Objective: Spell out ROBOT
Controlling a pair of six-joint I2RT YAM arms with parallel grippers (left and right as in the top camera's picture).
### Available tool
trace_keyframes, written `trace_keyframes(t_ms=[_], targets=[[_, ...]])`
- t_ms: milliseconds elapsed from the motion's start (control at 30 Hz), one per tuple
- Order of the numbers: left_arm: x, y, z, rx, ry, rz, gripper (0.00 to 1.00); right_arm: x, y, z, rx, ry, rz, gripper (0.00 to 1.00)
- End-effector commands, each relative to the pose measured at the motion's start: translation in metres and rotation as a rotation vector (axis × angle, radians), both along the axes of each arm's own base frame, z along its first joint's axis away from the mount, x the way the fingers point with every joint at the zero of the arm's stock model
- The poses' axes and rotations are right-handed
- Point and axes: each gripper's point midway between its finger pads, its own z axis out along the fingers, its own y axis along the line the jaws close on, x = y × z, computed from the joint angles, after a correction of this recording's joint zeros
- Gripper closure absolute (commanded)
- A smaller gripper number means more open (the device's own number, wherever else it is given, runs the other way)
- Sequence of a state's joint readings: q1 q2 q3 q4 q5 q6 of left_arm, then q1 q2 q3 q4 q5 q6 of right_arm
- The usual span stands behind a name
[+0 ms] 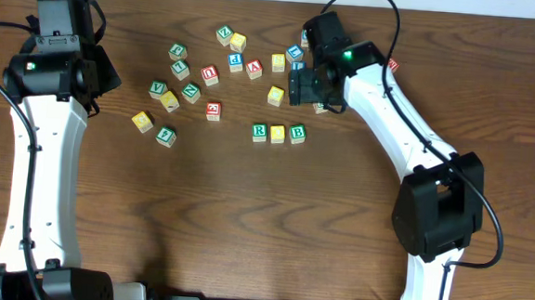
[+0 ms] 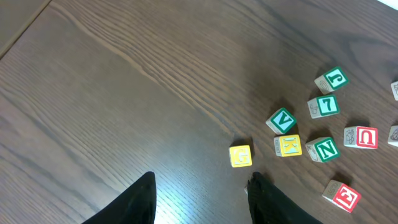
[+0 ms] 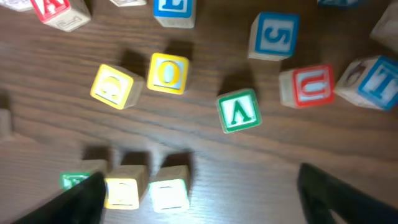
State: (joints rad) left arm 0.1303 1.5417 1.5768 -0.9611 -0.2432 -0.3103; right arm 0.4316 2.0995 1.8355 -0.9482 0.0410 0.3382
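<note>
**Wooden cubes: R, yellow, B in a row**

Nearest the arm bases, on the brown table (image 1: 245, 214): R cube (image 1: 259, 131), yellow-topped cube (image 1: 278, 133) and B cube (image 1: 297, 132), side by side in one straight row, close together. Just beyond that row and apart from it: yellow O cube (image 3: 168, 73), letter face up. Above this stretch: right gripper (image 3: 208, 199), fingers spread wide, nothing held between them. Off to the left side: left gripper (image 2: 199, 208), fingers parted partway, empty, over bare table, a lone yellow cube (image 2: 240, 155) just ahead. Farthest back: loose cubes (image 1: 210, 73) in a scatter, red, blue and green faces up.
</note>
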Motion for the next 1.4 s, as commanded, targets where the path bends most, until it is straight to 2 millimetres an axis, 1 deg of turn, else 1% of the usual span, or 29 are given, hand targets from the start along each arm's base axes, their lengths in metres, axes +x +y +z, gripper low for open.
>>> trace_keyframes(t_ms=[0, 267, 500, 833, 1033, 1267, 1367], targets=[[-0.0048, 0.0042, -0.0016, 0.014, 0.006, 0.019, 0.53, 0.0065, -0.0059, 0.0200, -0.019, -0.054, 0.063, 0.01], [-0.0048, 0.0042, -0.0016, 0.013, 0.007, 0.018, 0.53, 0.0072, -0.0058, 0.0203, -0.029, -0.061, 0.092, 0.01], [-0.0048, 0.0042, -0.0016, 0.013, 0.006, 0.018, 0.53, 0.0072, -0.0054, 0.0203, -0.030, -0.061, 0.094, 0.16], [-0.0048, 0.0042, -0.0016, 0.014, 0.006, 0.019, 0.52, 0.0077, -0.0029, 0.0209, -0.005, -0.060, 0.061, 0.26], [-0.0048, 0.0042, -0.0016, 0.014, 0.006, 0.019, 0.52, 0.0101, 0.0017, 0.0226, 0.025, -0.068, 0.051, 0.27], [-0.0048, 0.0042, -0.0016, 0.014, 0.007, 0.018, 0.52, 0.0105, 0.0018, 0.0227, 0.038, -0.065, 0.018, 0.27], [-0.0048, 0.0042, -0.0016, 0.014, 0.007, 0.018, 0.52, 0.0078, 0.0019, 0.0216, 0.044, -0.051, 0.008, 0.31]])
